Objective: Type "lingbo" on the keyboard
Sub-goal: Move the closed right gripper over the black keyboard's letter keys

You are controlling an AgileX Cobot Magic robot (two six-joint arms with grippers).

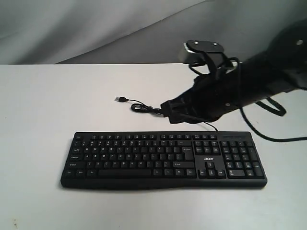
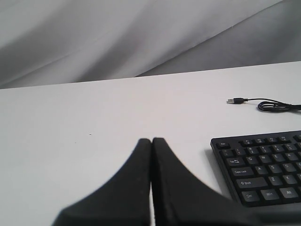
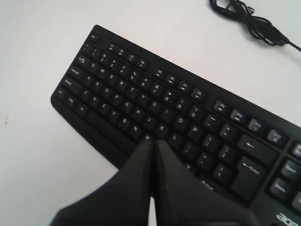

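- The keyboard [image 1: 163, 160] lies flat on the white desk [image 1: 43, 105]. Its long axis runs left to right across the exterior view, with the number pad at the right end.
- Its thin cable [image 1: 144, 108] trails away behind it and ends in a loose plug [image 1: 121, 99] on the desk.
- The right hand [image 3: 153, 142] is the nearer one. In the exterior view it hangs above the right-middle part of the keyboard and looks clear of the keys.
- In the right wrist view its tip points down at the letter block, over the bottom letter row just beside the K and L keys. My guess is that only a short sideways shift and a dip separate it from the first letter.
- Both of its fingers [image 3: 134, 174] are pressed together into one narrow tip. They pinch nothing, which suits poking a single key.
- The left hand [image 2: 151, 141] is also pressed together and holds nothing. It sits over bare desk beside the keyboard's left end and apart from it.
- No key looks pressed, so I judge the typing is yet to start or is between letters.
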